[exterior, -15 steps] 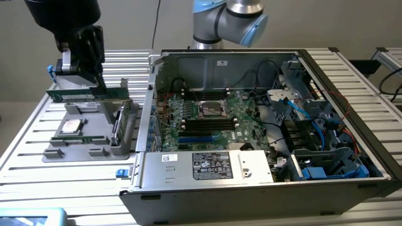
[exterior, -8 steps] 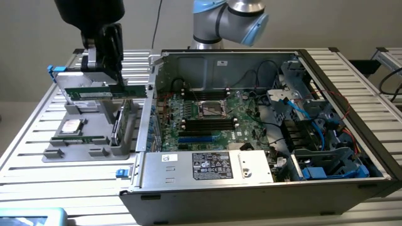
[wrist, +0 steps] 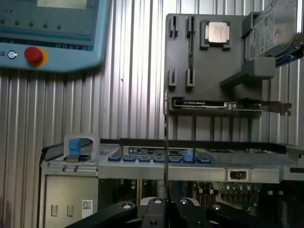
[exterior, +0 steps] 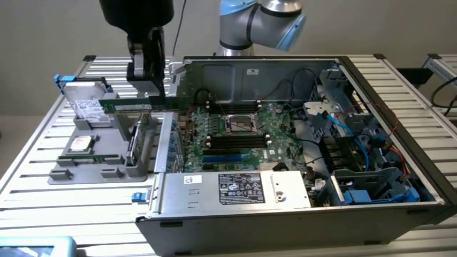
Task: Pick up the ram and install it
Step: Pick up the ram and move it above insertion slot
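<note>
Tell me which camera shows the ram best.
The exterior view: the ram appears side-on there, its green length held by the shut end effector above the gray parts tray. The wrist view shows it edge-on, a thin dark line rising from the end effector.

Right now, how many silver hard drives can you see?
1. The hard drive stands in the grey holder, on the exterior view's left of the computer case. Others may be hidden inside the case.
</note>
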`<act>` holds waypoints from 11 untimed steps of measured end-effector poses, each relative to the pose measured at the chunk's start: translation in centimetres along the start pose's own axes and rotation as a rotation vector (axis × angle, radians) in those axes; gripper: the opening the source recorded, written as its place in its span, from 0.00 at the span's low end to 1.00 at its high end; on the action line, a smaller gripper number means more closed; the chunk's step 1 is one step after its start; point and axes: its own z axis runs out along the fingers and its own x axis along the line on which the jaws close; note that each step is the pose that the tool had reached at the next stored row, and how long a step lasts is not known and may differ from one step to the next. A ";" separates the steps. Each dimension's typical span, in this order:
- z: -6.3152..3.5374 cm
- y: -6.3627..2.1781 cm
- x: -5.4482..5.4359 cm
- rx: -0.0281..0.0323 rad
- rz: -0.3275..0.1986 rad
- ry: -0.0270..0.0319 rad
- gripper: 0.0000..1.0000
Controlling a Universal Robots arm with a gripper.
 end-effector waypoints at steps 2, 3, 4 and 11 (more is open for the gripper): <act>-0.03 -0.91 0.0 -0.0001 0.000 0.0059 0.12; -0.03 -1.36 0.0 -0.0001 0.000 0.0092 0.12; -0.03 -1.79 -0.1 0.0003 0.000 0.0129 0.12; 0.14 -4.39 -0.7 0.0164 0.001 0.0211 0.12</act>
